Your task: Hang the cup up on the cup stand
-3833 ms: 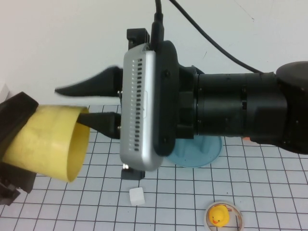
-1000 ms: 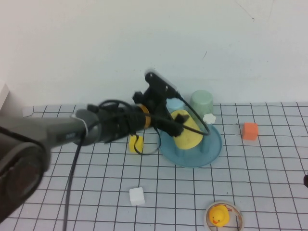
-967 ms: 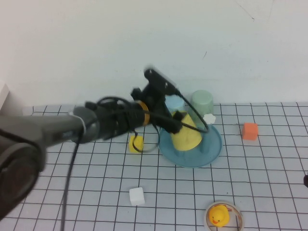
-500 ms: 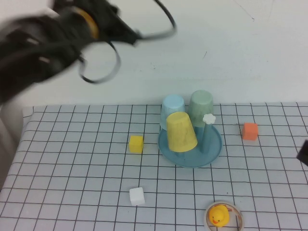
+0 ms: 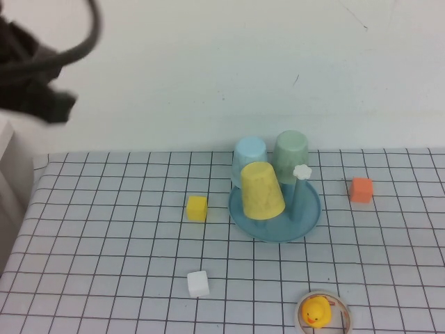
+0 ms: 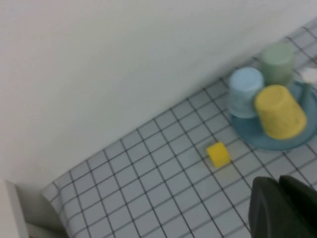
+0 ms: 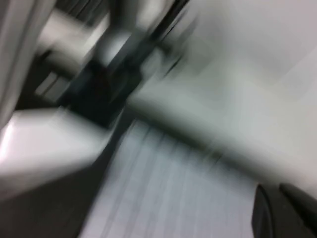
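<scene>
The cup [image 5: 262,190] sits mouth-down on the cup stand [image 5: 309,213], at about seven o'clock on the blue base, leaning a touch off vertical. The light blue cup [image 5: 249,156] is at eleven o'clock on the stand, the pale green cup [image 5: 290,155] at one, and a bare peg with its white flower knob [image 5: 302,172] stands just beside the yellow one at three.

The left gripper [image 6: 283,207] is high and well away, off toward nine o'clock of the stand, jaws closed on nothing; in the high view only a dark blur of its arm [image 5: 31,94] shows at the top corner. The right gripper [image 7: 280,213] is out of the high view altogether, jaws pressed together, empty, its wrist camera looking away from the work.

By my read the hanging is done and the step in hand is the retreat. To do that well: keep the left arm high and travelling away from the stand, so its dangling cable cannot sweep across the cups. That lean is the one thing to watch; whether the cup is fully seated on its peg cannot be told from here. The yellow block [image 5: 197,207] on the tabletop lies apart at nine o'clock, no obstacle.
</scene>
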